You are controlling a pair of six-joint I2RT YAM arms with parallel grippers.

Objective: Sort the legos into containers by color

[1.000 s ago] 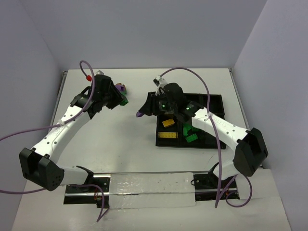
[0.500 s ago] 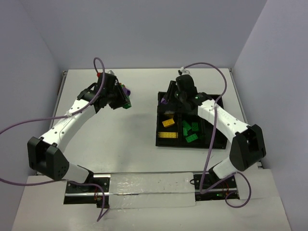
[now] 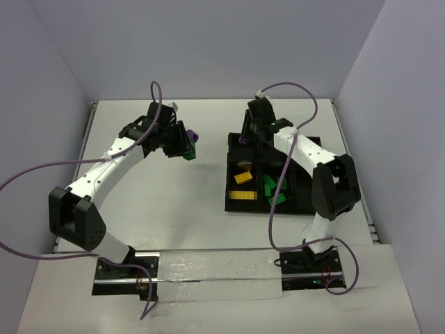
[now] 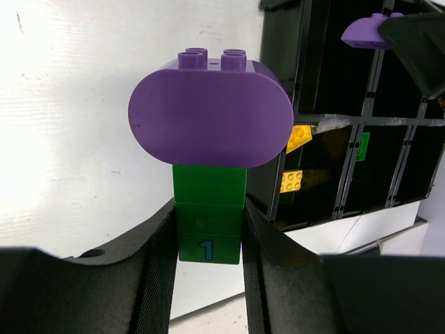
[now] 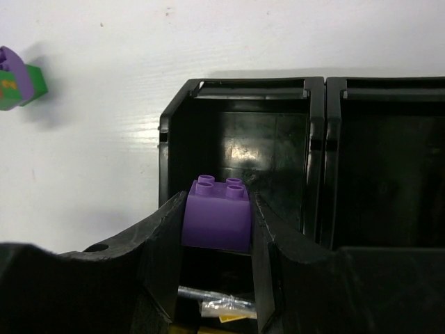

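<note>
My left gripper (image 4: 208, 240) is shut on a green lego (image 4: 208, 216) marked with a 1, and a rounded purple lego (image 4: 210, 111) is stuck on top of it. In the top view this two-colour cluster (image 3: 190, 143) hangs over the white table, left of the black tray (image 3: 311, 144). My right gripper (image 5: 217, 229) is shut on a small purple lego (image 5: 217, 214). It is held over the tray's far-left container (image 5: 240, 142), which looks bare inside. From above, that gripper (image 3: 245, 137) sits at the tray's far-left corner.
Two yellow legos (image 3: 243, 177) (image 3: 242, 195) lie in the tray's near-left compartments. Several green legos (image 3: 274, 189) lie in the compartment to their right. Purple cables arch over both arms. A foil-covered strip (image 3: 215, 268) runs along the near edge.
My right gripper carried the purple lego from left of the tray to over its far-left container. My left gripper moved a little right and toward the near edge with the cluster.
</note>
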